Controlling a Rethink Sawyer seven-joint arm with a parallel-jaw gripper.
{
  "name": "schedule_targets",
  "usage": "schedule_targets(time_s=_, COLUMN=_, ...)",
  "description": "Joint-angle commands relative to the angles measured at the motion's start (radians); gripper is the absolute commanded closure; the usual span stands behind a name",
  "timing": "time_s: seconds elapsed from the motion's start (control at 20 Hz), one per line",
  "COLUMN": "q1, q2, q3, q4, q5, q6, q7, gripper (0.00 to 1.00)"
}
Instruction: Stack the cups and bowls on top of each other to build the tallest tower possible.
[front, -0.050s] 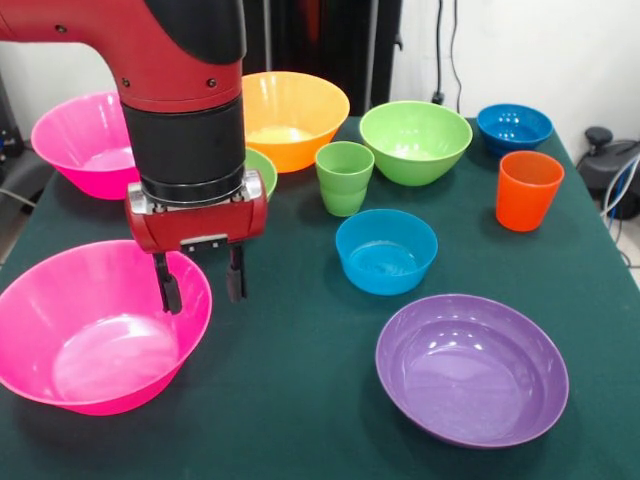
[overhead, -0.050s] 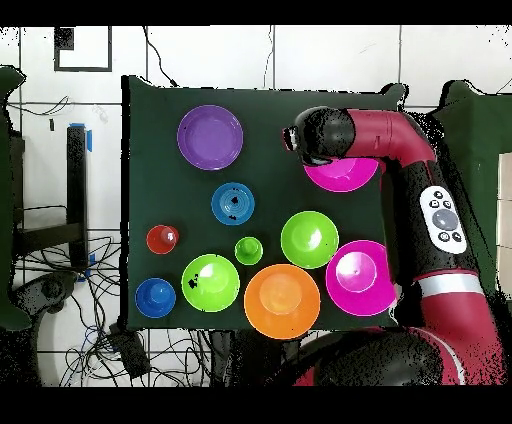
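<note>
One camera sits low and close across the surface (front, -0.050s: 300, 400), facing the arm, its fingers (front, -0.050s: 171, 290) near the frame's left. The other looks straight down from high up, taking in the whole surface (overhead, -0.050s: 150, 150). Both share the bowl-strewn cloth.

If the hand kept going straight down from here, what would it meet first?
Most likely the rim of the near pink bowl: the open hand points down with one finger over the rim's inner side and the other outside it. How far above cannot be told.
</note>
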Motion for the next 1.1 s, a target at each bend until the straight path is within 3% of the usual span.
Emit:
schedule_targets(time_s=0.05, q1=0.002, q2=0.049, q3=0.03, q4=0.092, q5=-0.053, q6=-0.108, q7=-0.144, gripper=0.0)
schedule_targets(time_s=0.6, q1=-0.027, q2=0.049, q3=0.018, q4=0.18, q5=-0.049, q6=-0.209, q7=-0.098, gripper=0.0)
schedule_targets(time_s=1.1, q1=-0.059, q2=0.144, q3=0.05, q4=0.134, q5=-0.043, q6=-0.235, q7=-0.138, gripper=0.0)
